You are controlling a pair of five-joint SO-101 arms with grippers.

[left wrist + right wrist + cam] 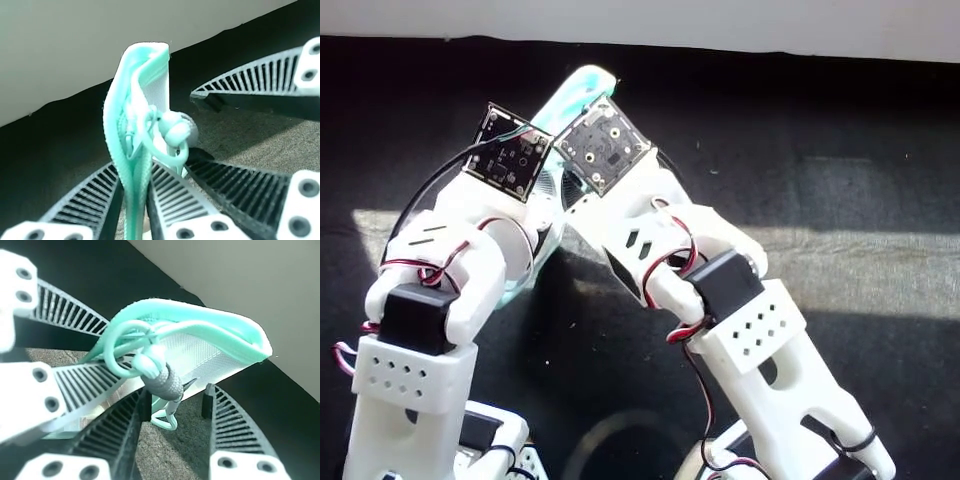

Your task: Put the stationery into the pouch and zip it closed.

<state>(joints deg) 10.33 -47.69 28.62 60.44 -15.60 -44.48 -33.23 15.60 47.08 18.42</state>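
The step in hand looks like the zipping, not the loading. The mint-green pouch sits between the two arms over the dark worktop, its far end poking out past both wrist cameras in the high view. Whether it rests on the cloth or hangs just above it cannot be told.

The left tool is pinched narrow on the pouch's edge, with the fabric sandwiched between its ribbed fingers, so it serves as the anchor. The right tool stands wide, one finger on either side of the zip pull, a grey bead on a green cord loop that dangles in the gap. No finger appears to touch the bead yet.

From the right wrist view the pouch's two lips seem to gape towards the far end, so the zip is probably not run home (the stationery itself cannot be made out through the mesh, so whether it is all inside is unknown).

The next move likely calls for the right tool to close squarely on the bead or its cord, then draw it along the teeth away from the left tool. The left grip must hold firm. A loose pinch on the round bead could slip.
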